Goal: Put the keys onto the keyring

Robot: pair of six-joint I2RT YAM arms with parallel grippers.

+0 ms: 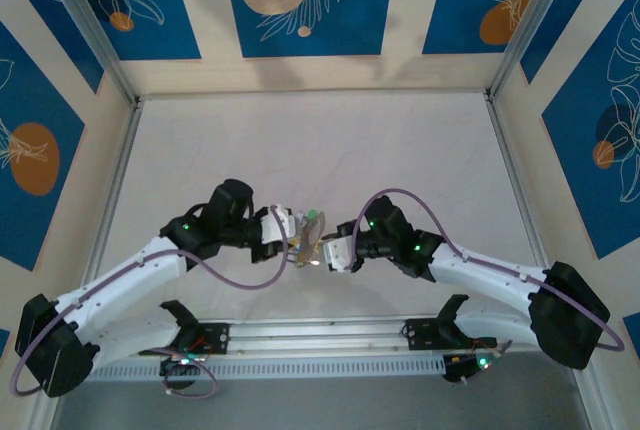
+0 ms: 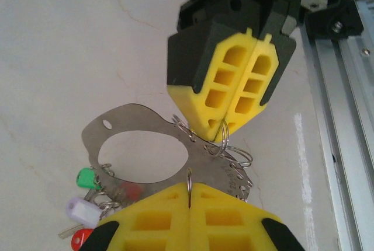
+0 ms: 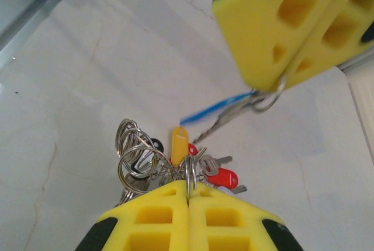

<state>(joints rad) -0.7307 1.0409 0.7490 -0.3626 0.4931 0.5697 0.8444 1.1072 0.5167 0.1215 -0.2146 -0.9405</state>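
Both claws met a little toward 6 o'clock of the middle of the desk (image 1: pixel 300 140). The left arm reached in from 8 o'clock and the right arm from 4 o'clock.

- **Left claw** (image 2: pixel 190 195): pinched tight on a small split ring with a key and a blue tag, near the rim of the keyring (image 2: pixel 125 125), a flat grey metal loop with small holes along its edge.
- **Right claw** (image 2: pixel 236 124): at 3 o'clock of the left one, closed on a small split ring (image 2: pixel 221 140) that sat at the keyring's rim.
- **Keys** (image 3: pixel 222 177): bunched under the claws. A green tag (image 2: pixel 87 178), white tag (image 2: pixel 82 209) and red tag (image 2: pixel 82 240) hung at 11 o'clock of the loop, apparently hooked on by their own little rings.
- **Right wrist view**: a yellow tag (image 3: pixel 178 143) sat in the bunch, and a blue tag (image 3: pixel 213 110) trailed from the ring at the other claw's tip.

My judgement was that the task was well along, with most keys on. The pinched ring looked like the piece in hand. I could not tell whether it had passed through its hole.
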